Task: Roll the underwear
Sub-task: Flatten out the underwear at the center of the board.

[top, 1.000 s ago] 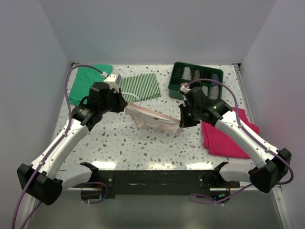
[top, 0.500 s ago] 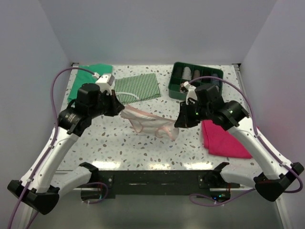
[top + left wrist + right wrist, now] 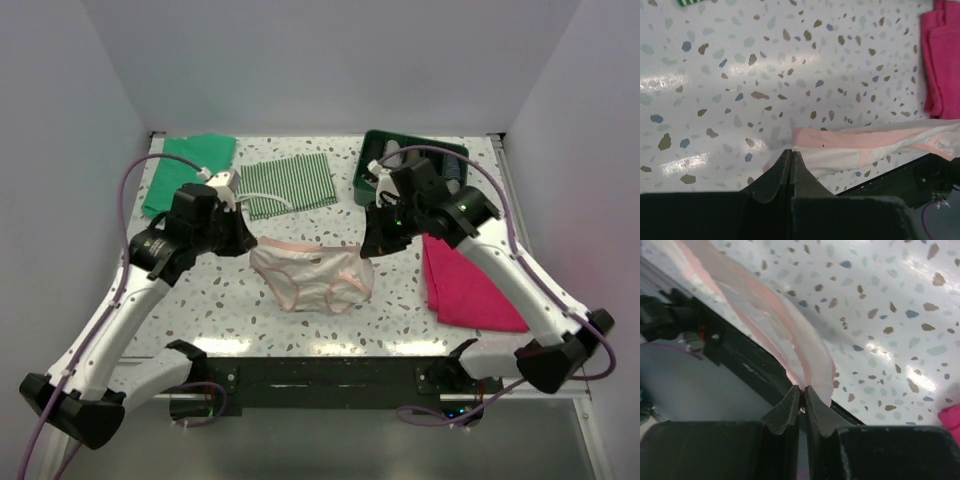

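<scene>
the rolling has not begun, as far as i can judge. the underwear (image 3: 312,275) is stretched out flat, with no fold or turn in it, but the spreading is still going on and the whole roll is left. it spans from the left hand (image 3: 250,243) to the right hand (image 3: 372,248), each at one end of the waistband, and the rest hangs to the near side of both hands, held up in the air above the bench (image 3: 200,300).

the left hand is fully closed, with the corner of the fabric at its tips. the right hand is closed to a thin slit, and the fabric's edge seems pinched in it.

counted: one underwear and two hands. one magenta cloth (image 3: 470,290) is just to the outer side of the right hand. one striped cloth (image 3: 290,182) and one plain green cloth (image 3: 188,165) lie beyond the left hand. one green tray (image 3: 415,165) sits beyond the right hand, and its contents are too hidden to count.
</scene>
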Controlling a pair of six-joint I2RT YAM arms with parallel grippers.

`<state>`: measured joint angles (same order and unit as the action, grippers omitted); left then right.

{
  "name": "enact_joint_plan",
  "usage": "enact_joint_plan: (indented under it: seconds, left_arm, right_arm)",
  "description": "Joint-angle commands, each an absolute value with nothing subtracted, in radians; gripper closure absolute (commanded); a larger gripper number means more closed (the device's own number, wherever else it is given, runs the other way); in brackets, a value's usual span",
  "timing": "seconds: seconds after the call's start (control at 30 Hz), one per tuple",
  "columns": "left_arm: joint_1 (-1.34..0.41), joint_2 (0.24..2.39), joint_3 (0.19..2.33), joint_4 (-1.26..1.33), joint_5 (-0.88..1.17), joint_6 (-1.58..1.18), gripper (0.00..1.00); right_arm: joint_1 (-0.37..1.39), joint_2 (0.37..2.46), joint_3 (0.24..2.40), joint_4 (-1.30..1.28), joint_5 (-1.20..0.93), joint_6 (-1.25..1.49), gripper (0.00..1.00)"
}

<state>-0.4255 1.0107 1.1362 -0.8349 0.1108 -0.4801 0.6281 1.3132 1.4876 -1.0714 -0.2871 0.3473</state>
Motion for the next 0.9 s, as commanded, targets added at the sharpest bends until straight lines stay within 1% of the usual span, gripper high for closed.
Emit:
enact_joint_plan:
  seconds: [0.0, 0.03, 0.13, 0.2, 0.23, 0.3, 0.33, 0.4, 0.53, 0.6, 0.73, 0.77, 0.87]
  left_arm:
    - [-0.417, 1.139, 1.02, -0.636, 0.078, -0.472, 1.0]
    - [-0.416, 1.166, 1.022, -0.611, 0.078, -0.472, 1.0]
    - [-0.413, 1.242, 1.07, -0.532, 0.112, -0.457, 1.0]
    - [-0.413, 1.273, 1.101, -0.506, 0.097, -0.44, 1.0]
    - [-0.413, 1.281, 1.121, -0.505, 0.088, -0.434, 1.0]
    - [-0.413, 1.287, 1.114, -0.488, 0.051, -0.426, 1.0]
    - [-0.413, 1.287, 1.083, -0.479, 0.04, -0.428, 1.0]
    - [-0.413, 1.292, 1.033, -0.431, 0.02, -0.437, 1.0]
    - [-0.413, 1.279, 0.855, -0.332, 0.037, -0.471, 1.0]
    - [-0.413, 1.231, 0.796, -0.276, 0.054, -0.491, 1.0]
    - [-0.414, 1.12, 0.61, -0.226, 0.054, -0.546, 1.0]
    - [-0.414, 1.099, 0.585, -0.219, 0.064, -0.581, 1.0]
    - [-0.414, 1.057, 0.516, -0.224, 0.071, -0.666, 1.0]
  right_arm:
    - [0.627, 1.481, 1.483, -1.069, -0.137, 0.273, 0.94]
    - [0.627, 1.536, 1.503, -1.072, -0.126, 0.267, 0.94]
    - [0.627, 1.598, 1.577, -1.081, -0.071, 0.241, 0.98]
    - [0.627, 1.589, 1.597, -1.065, -0.046, 0.235, 0.97]
    - [0.627, 1.579, 1.595, -1.054, -0.046, 0.23, 0.95]
    - [0.627, 1.543, 1.545, -1.01, -0.058, 0.232, 0.93]
    - [0.627, 1.533, 1.516, -0.991, -0.07, 0.235, 0.87]
    - [0.629, 1.514, 1.416, -0.933, -0.077, 0.247, 0.87]
    - [0.635, 1.503, 1.286, -0.862, -0.113, 0.294, 0.92]
    - [0.672, 1.465, 1.198, -0.795, -0.132, 0.31, 0.92]
    - [0.742, 1.439, 1.06, -0.707, -0.228, 0.38, 0.92]
    - [0.77, 1.437, 1.002, -0.665, -0.236, 0.396, 0.92]
    - [0.816, 1.44, 0.916, -0.617, -0.242, 0.443, 0.91]
